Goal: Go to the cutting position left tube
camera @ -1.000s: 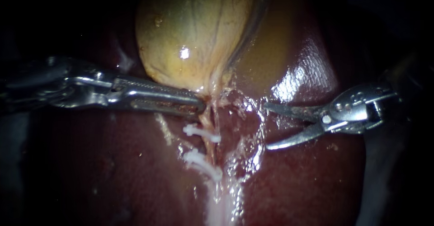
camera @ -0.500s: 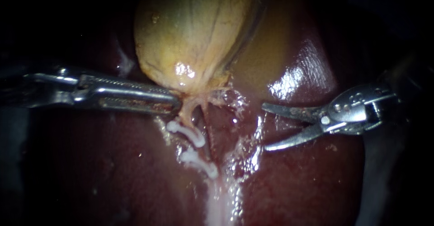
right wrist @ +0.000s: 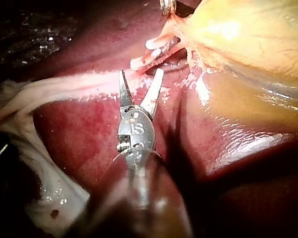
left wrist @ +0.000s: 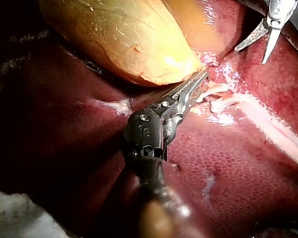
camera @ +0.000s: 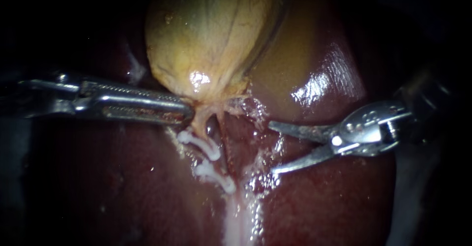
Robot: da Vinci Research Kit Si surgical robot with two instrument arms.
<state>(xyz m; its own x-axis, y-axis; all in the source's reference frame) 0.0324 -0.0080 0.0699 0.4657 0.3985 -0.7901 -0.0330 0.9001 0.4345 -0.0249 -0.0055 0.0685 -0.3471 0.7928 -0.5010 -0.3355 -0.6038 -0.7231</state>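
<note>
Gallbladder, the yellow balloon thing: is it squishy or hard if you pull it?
Probably soft and floppy: the yellowish, rounded gallbladder narrows to a stretched neck where my left instrument grips it. Likely slippery, since its skin and the dark red liver glint wetly. Possibly fragile; its wall looks thin, with fine lines showing.

Bare wet liver (camera: 248, 145) is lying open between the right instrument (camera: 271, 147), its blades gaping, and the tube (camera: 200, 126), giving a clear way in from that side. Two white clips (camera: 201, 145) are crowding the tube, leaving a short gap between them. The left instrument (camera: 189, 114), gripping the gallbladder (camera: 206, 39) neck, is barring the opposite side.
</note>
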